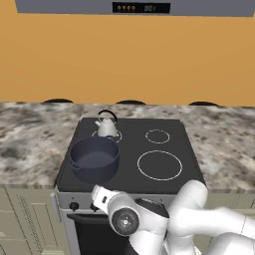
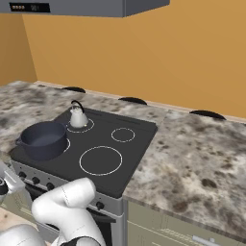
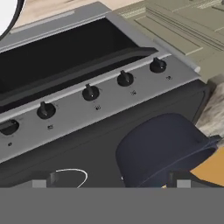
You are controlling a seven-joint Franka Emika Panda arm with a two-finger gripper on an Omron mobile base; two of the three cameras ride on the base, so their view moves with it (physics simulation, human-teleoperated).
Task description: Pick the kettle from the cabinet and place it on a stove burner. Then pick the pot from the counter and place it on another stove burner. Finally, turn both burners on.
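Observation:
The small silver kettle (image 1: 106, 127) (image 2: 78, 116) stands on the back left burner of the black cooktop (image 1: 130, 147). In front of it, the wide dark navy pot (image 1: 94, 158) (image 2: 43, 139) (image 3: 162, 148) sits on the front left burner. The two right burners (image 1: 159, 165) (image 1: 157, 136) are bare white rings. My gripper (image 3: 113, 183) is open and holds nothing. It hovers at the stove's front left edge, near the pot and the row of black knobs (image 3: 90, 92). My hand (image 1: 101, 196) shows just below the pot. The cabinet is in view.
The marble-look counter (image 1: 30, 144) (image 2: 192, 153) runs along both sides of the stove. The dark oven door (image 3: 65, 57) lies under the knob panel, and olive-beige cupboard fronts (image 3: 183, 26) stand beside it. A range hood (image 1: 139, 7) hangs above.

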